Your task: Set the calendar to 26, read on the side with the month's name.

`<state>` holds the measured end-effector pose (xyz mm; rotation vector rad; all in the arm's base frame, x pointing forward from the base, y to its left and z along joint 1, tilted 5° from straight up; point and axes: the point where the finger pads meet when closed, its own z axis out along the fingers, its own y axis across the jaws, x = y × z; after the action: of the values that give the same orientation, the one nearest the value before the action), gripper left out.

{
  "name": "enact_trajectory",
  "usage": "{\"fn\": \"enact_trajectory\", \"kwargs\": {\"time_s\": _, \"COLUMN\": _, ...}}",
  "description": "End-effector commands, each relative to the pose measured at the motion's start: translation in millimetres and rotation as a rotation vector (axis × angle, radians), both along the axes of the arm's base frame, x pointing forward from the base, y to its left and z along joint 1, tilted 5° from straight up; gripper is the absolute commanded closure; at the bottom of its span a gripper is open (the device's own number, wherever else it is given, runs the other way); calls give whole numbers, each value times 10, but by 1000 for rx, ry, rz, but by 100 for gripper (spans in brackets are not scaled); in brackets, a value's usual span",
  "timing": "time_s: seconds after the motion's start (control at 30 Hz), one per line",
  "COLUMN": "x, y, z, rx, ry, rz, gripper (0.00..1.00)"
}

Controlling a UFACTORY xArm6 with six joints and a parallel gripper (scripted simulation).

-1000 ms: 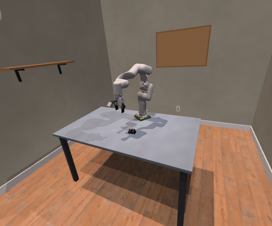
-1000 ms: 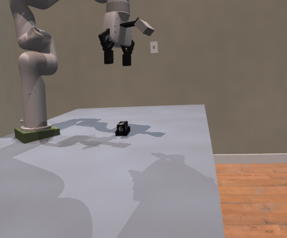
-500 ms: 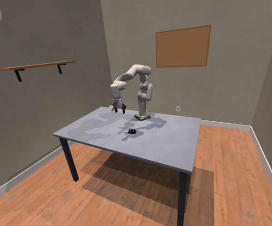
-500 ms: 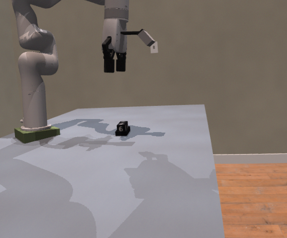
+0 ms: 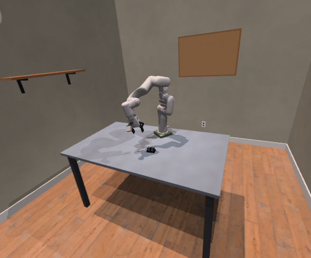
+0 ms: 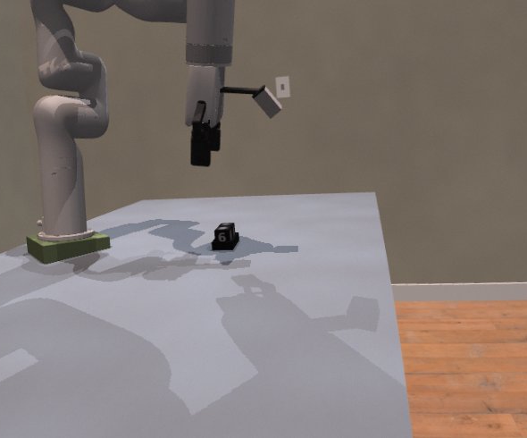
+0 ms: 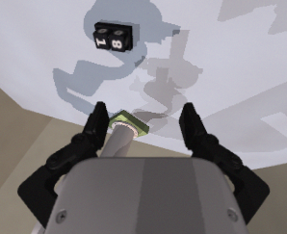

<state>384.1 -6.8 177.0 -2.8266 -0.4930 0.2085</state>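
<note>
Our pincer (image 5: 138, 129) (image 6: 202, 146) (image 7: 144, 111) was spread above the bench (image 5: 177, 163) (image 6: 330, 264) (image 7: 243, 62); the cubes (image 5: 151, 148) (image 6: 224, 232) (image 7: 110, 39) sat trayed, but we could not confirm 26.

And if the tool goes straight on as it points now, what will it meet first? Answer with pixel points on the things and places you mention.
Most likely the table top (image 5: 200, 163) (image 6: 325, 221) (image 7: 247, 57); the calendar (image 5: 151, 150) (image 6: 223, 237) (image 7: 114, 38) seems off the tool's (image 5: 137, 131) (image 6: 207, 157) (image 7: 144, 106) line, though depth is hard to judge.

Dim, soft light; overlapping arm shadows across tabletop (image 5: 194, 166) (image 6: 311, 405) (image 7: 247, 52); jagged shadow edges; small digits blurry.
</note>
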Motion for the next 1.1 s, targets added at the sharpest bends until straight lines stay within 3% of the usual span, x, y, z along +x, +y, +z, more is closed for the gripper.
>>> {"fn": "enact_trajectory", "kwargs": {"time_s": 0.0, "x": -25, "y": -15, "z": -175, "rx": 110, "ry": 13, "rz": 97, "gripper": 0}}
{"fn": "enact_trajectory", "kwargs": {"time_s": 0.37, "x": -88, "y": -25, "z": -465, "rx": 297, "ry": -10, "rz": 232, "gripper": 0}}
{"fn": "enact_trajectory", "kwargs": {"time_s": 0.47, "x": -88, "y": -25, "z": -465, "rx": 297, "ry": -10, "rz": 232, "gripper": 0}}
{"fn": "enact_trajectory", "kwargs": {"time_s": 0.53, "x": -107, "y": -28, "z": -563, "rx": 367, "ry": -32, "rz": 276, "gripper": 0}}
{"fn": "enact_trajectory", "kwargs": {"time_s": 0.73, "x": -130, "y": -31, "z": -693, "rx": 462, "ry": -75, "rz": 332, "gripper": 0}}
{"fn": "enact_trajectory", "kwargs": {"time_s": 1.07, "x": -150, "y": -37, "z": -838, "rx": 571, "ry": -145, "rz": 391, "gripper": 0}}
